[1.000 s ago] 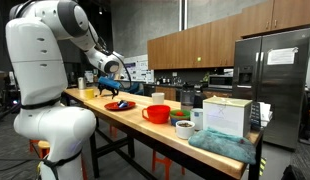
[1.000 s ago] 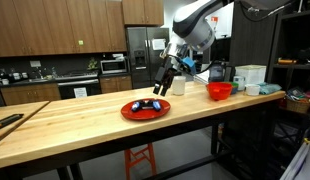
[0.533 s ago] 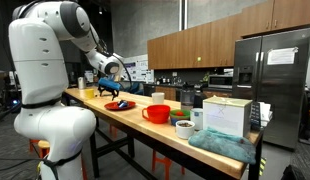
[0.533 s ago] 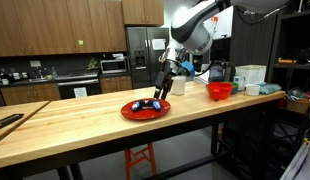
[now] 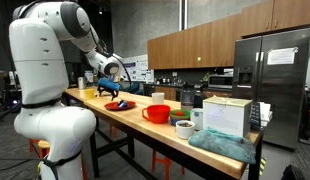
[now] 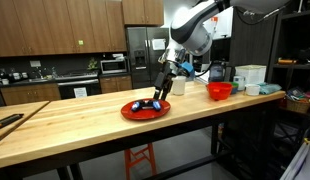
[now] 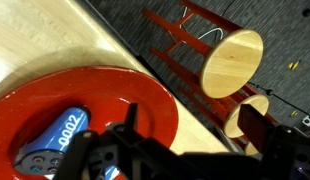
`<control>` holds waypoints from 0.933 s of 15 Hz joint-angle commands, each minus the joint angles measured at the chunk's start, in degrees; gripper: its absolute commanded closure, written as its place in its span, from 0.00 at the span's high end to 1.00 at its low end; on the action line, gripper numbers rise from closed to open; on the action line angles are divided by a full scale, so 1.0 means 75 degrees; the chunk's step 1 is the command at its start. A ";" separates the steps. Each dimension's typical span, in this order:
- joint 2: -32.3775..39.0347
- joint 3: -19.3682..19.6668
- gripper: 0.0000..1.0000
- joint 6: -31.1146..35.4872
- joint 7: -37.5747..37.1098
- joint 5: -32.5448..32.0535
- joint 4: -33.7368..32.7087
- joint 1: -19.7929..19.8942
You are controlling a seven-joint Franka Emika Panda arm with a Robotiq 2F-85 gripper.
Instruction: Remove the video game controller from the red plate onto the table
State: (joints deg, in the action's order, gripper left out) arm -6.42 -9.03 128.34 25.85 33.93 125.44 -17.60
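Gripper [image 6: 161, 91] — splayed (empty); over red plate [image 6: 157, 112]

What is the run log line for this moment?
gripper: open, hovering at rim of flat round red plate | small black video game controller: on plate, ungrasped | light wooden table: bears plate

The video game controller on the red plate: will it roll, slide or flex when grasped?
The video game controller looks like a small hard shell, so it is probably stiff and light. Its lumpy shape likely won't roll, though it may skid on the glossy red plate if nudged.
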 commanded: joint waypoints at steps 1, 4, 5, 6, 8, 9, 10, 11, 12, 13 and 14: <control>-0.0020 -0.0087 1.00 -0.0058 0.0068 -0.0028 0.0008 0.0154; 0.0063 -0.0019 1.00 -0.0065 0.0234 -0.0531 -0.0078 0.0296; 0.0086 0.0002 1.00 -0.0097 0.0263 -0.0826 -0.0118 0.0360; 0.0109 0.0032 1.00 -0.0161 0.0296 -0.1120 -0.0168 0.0433; 0.0143 0.0050 1.00 -0.0140 0.0321 -0.1612 -0.0228 0.0547; 0.0179 0.0048 1.00 -0.0153 0.0374 -0.1723 -0.0273 0.0569; 0.0213 0.0034 1.00 -0.0149 0.0439 -0.1814 -0.0305 0.0581; 0.0253 0.0013 1.00 -0.0166 0.0518 -0.1854 -0.0345 0.0578; 0.0291 -0.0005 1.00 -0.0175 0.0573 -0.1876 -0.0386 0.0565; 0.0335 -0.0027 1.00 -0.0169 0.0652 -0.1817 -0.0418 0.0541; 0.0397 -0.0065 1.00 -0.0156 0.0687 -0.1758 -0.0472 0.0516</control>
State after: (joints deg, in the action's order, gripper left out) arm -4.84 -8.98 128.15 29.41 21.13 123.92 -13.68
